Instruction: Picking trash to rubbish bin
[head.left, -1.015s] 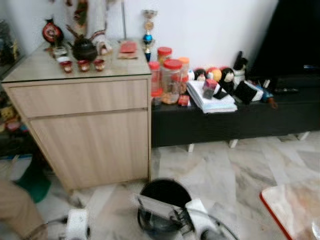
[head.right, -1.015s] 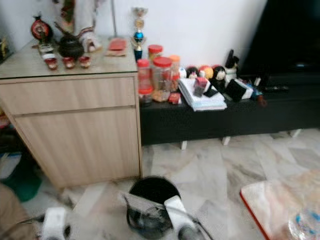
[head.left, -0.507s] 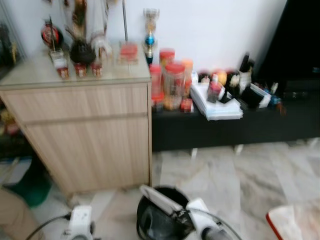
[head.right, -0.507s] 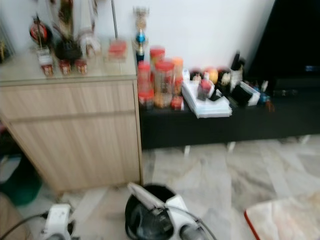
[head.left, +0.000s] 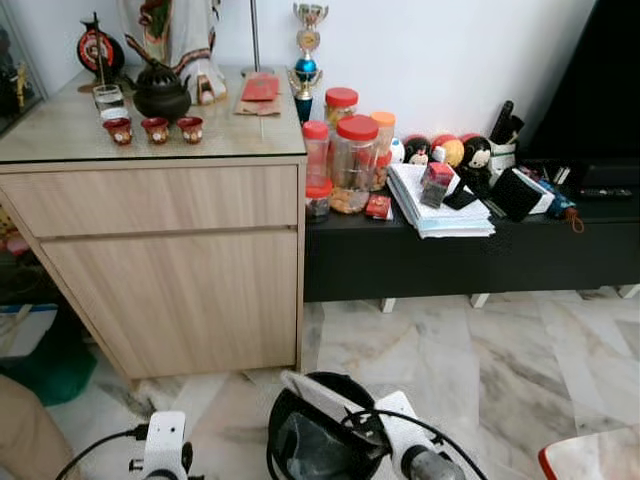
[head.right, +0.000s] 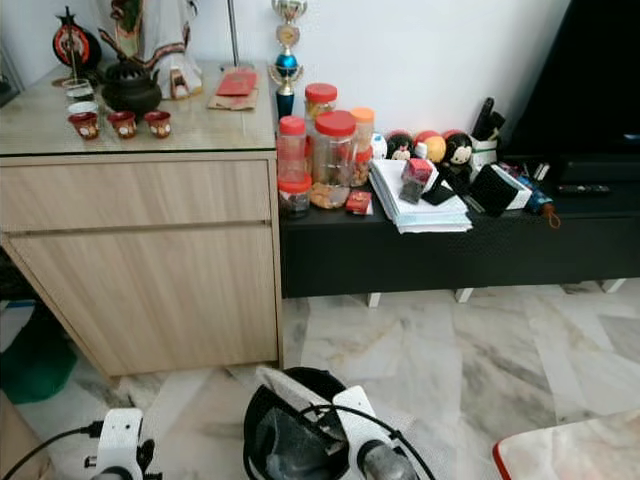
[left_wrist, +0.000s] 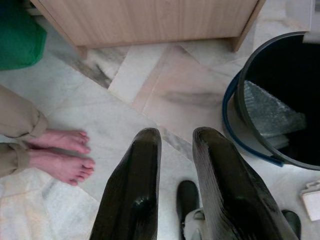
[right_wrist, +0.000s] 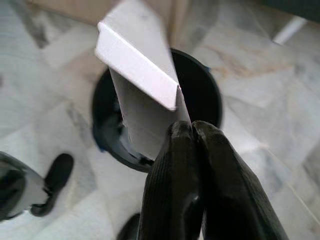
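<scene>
Right wrist view: the right gripper has its fingers pinched together on one edge of the card, which projects beyond the fingertips directly over the bin mouth, evidently positioned for release. The left gripper, fingers slightly apart, holds nothing beside the bin.

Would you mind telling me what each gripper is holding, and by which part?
The right gripper pinches a white folded cardboard piece by its lower edge, above the black bin. The left gripper holds nothing.
</scene>
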